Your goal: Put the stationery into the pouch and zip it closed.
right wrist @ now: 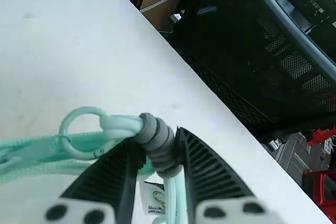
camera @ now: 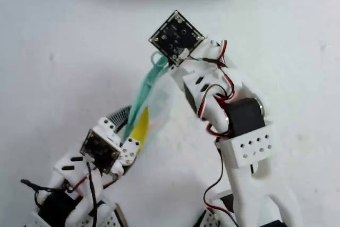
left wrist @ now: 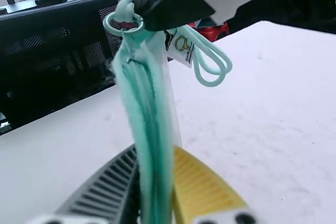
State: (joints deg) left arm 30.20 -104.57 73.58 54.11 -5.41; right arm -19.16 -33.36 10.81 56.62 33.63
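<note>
Tension first: from above, the pouch (camera: 146,84) spans from left gripper (camera: 137,112), near, to right gripper (camera: 159,65), farther. Left wrist: jaws clamped on its near end. Right wrist: jaws pinch the grey knot (right wrist: 157,143), so I should pull straight along the zip (right wrist: 31,145).

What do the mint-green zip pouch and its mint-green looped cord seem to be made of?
Mint-green zip pouch: probably thin translucent plastic film, slightly glossy, since the table shows through its side. Mint-green looped cord: likely smooth, matte rubbery string; it bends in soft round curves.
</note>
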